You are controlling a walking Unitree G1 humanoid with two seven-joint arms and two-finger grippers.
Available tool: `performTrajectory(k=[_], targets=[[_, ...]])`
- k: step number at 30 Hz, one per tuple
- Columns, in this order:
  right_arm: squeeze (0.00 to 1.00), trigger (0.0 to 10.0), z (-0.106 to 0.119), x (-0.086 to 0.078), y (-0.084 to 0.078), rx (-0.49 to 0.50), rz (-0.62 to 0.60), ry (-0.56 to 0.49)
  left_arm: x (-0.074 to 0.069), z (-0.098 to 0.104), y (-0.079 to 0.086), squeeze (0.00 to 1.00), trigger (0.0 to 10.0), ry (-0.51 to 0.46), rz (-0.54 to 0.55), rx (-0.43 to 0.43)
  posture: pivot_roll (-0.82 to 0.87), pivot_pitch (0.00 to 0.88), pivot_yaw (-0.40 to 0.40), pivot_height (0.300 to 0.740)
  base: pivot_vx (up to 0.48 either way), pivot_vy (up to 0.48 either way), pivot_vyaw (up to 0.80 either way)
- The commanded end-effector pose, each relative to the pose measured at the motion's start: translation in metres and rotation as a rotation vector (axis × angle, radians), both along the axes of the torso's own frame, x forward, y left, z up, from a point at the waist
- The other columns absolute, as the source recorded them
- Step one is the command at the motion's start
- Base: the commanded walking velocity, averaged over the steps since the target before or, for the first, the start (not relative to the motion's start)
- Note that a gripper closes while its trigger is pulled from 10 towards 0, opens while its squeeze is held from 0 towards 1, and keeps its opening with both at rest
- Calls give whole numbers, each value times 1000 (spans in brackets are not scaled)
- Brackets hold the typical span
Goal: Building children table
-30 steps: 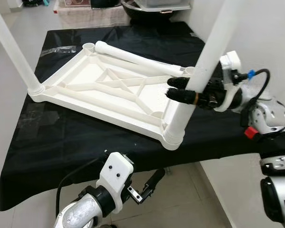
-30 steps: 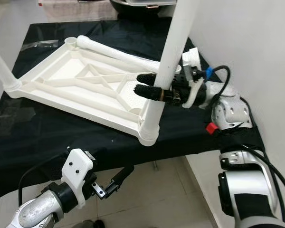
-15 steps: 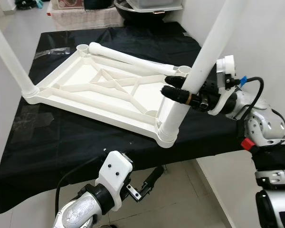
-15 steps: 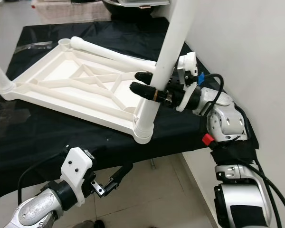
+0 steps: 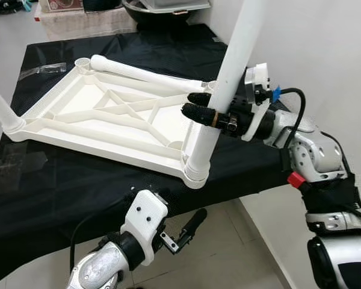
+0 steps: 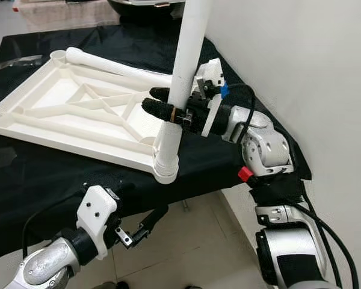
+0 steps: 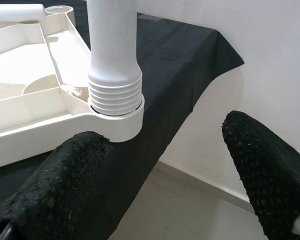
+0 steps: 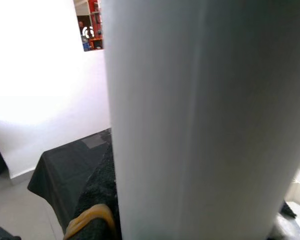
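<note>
Black cloth (image 5: 96,180) beside white wall (image 5: 325,54)

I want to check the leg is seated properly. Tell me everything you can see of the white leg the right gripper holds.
The white table leg is a smooth plastic-looking tube standing nearly upright, slightly tilted. Its ribbed lower end sits in the corner socket of the upturned tabletop. The right gripper clasps its middle.

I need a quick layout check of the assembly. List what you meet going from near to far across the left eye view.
Left hand below the table edge → upright white leg in the near corner socket, held by the right hand → upturned white tabletop → loose white leg lying along its far edge.
</note>
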State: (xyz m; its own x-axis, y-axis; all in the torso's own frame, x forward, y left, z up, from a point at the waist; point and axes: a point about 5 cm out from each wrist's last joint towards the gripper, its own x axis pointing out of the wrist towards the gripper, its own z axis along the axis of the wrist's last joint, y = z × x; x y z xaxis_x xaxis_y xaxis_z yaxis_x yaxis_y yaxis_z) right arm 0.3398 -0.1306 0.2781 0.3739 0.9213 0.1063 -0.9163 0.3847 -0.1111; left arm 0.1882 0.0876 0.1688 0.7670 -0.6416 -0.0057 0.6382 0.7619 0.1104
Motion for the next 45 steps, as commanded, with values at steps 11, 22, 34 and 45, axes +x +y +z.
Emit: performTrajectory(k=[11,22,34,45], targets=[[0,10000,-44,-18,7,-197,119,155,2,-4,3,0,10000,11,16,11,114,213,-35,740,0,0,0],[0,10000,-43,24,19,-242,-68,184,2,-3,5,0,10000,4,38,12,121,219,-56,740,0,0,0],[0,10000,-46,15,14,-237,-96,178,10,-1,8,0,10000,-18,45,20,109,219,-44,740,0,0,0],[0,10000,-54,20,11,-213,-263,231,15,2,15,0,10000,-41,85,28,109,216,-41,740,0,0,0]])
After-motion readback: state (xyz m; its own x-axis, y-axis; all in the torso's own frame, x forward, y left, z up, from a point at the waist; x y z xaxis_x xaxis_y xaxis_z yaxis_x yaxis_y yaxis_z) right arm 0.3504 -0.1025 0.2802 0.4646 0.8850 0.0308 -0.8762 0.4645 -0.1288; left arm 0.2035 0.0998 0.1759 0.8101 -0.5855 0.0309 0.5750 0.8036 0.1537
